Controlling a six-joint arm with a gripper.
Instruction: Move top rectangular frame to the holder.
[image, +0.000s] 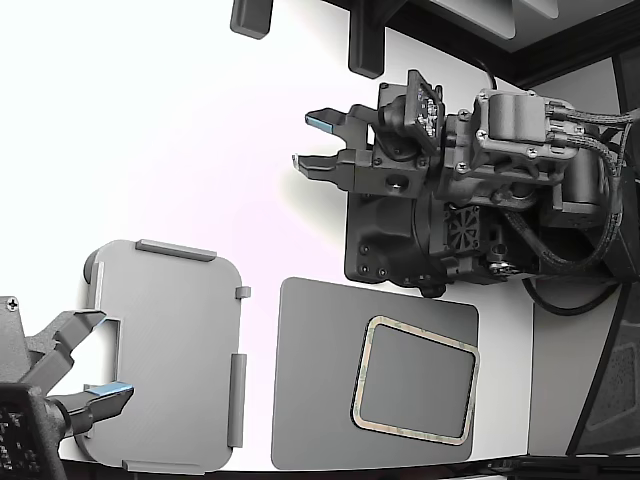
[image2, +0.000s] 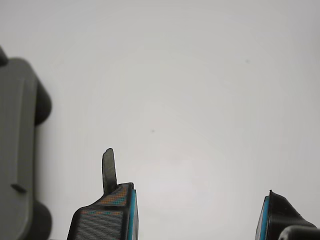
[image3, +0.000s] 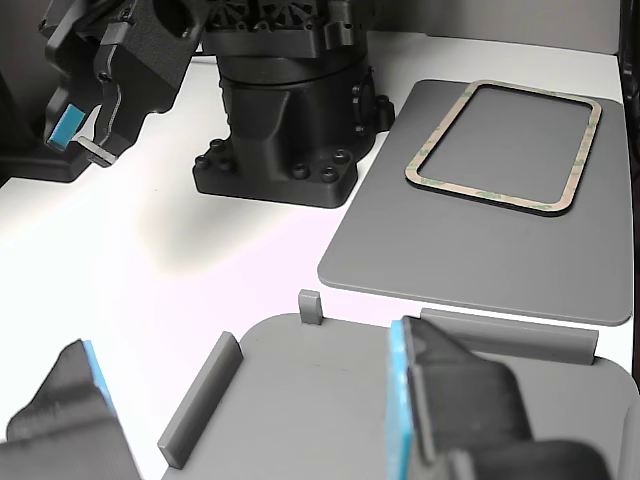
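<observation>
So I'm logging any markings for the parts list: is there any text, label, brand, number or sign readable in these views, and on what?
None can be read.
Rectangular frame: only greenish mottling on its rim, no text.
Holder: plain grey.
Dark mat: plain.
Gripper and arm base: no legible markings.

A: Holder: light grey, looks like matt plastic, smooth face, raised tabs of the same finish.

B: Mat?

A: Dark grey, matt, smooth, no sheen. The frame at its 4 o'clock has a beige-tan rim, mottled green, papery or laminate look (material uncertain).

B: Gripper?

A: Black ribbed fingers, plastic-looking, with blue pad faces. Arm base: black, slight satin gloss. Table: white, smooth, faintly reflective.
</observation>
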